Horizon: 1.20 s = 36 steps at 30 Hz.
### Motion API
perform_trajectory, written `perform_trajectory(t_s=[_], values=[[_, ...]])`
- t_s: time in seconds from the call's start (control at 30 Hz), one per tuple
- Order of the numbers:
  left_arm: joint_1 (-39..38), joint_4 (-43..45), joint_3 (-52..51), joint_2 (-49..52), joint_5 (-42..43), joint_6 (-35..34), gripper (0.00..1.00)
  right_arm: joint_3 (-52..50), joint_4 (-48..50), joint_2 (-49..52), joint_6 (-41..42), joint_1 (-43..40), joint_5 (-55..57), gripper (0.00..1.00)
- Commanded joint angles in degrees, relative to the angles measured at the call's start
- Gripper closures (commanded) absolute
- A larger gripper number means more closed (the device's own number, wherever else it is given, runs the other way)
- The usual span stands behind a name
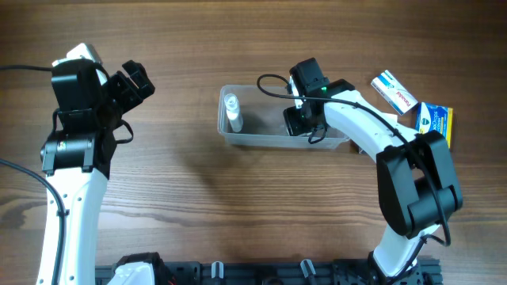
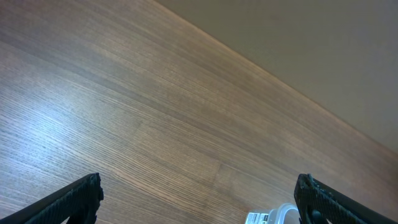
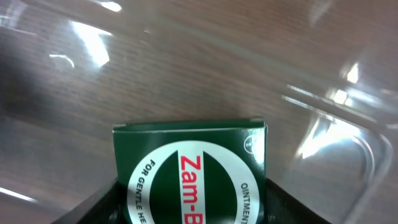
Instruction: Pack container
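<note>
Brown wood makes up the counter [image 1: 198,214]. The container [image 1: 257,141] sits on it near the middle, a bit toward the far side. It is a long clear tub, so you can see the wood through it. A small white bottle [image 1: 231,111] is inside at its left end.

The right gripper [image 1: 299,119] is down inside the tub, nearer its right end. In the right wrist view, a green box [image 3: 189,180] is squeezed between its two dark fingers [image 3: 102,208], one on each side. The box has a round white patch with red letters that start with "Zam". The clear wall of the tub shines behind the box, and its rounded corner is on the right. I cannot tell if the box touches the floor of the tub.

Three more small boxes lie on the counter outside the tub, past its right end. One is a white and blue box [image 1: 394,89], and it lies tilted. Just beside it is a blue and yellow box [image 1: 436,120]. I cannot tell if the two touch.

The left gripper [image 1: 141,79] is far off on the left side of the counter, well apart from the tub. Its fingers [image 2: 68,202] are spread wide and hold nothing, with bare wood and part of a small white object in view between them.
</note>
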Motion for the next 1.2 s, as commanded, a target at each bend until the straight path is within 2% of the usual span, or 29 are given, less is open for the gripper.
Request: perform_trajectory(t_s=[0.0, 0.2, 0.57, 0.77, 1.17], values=[[0.3, -0.5, 0.5, 0.2, 0.7, 0.3, 0.00, 4.5, -3.4, 0.9, 6.1, 0.2, 0.3, 0.39], [0.3, -0.7, 0.5, 0.2, 0.7, 0.3, 0.00, 8.1, -4.5, 0.9, 14.1, 0.4, -8.5, 0.39], [0.3, -0.7, 0.5, 0.2, 0.7, 0.3, 0.00, 8.5, -0.6, 0.9, 22.6, 7.4, -6.9, 0.39], [0.3, -0.7, 0.5, 0.2, 0.7, 0.3, 0.00, 8.5, 1.7, 0.9, 24.0, 10.2, -4.2, 0.39], [0.3, -0.8, 0.5, 0.2, 0.7, 0.3, 0.00, 8.5, 4.5, 0.9, 28.7, 10.9, -2.6, 0.39]])
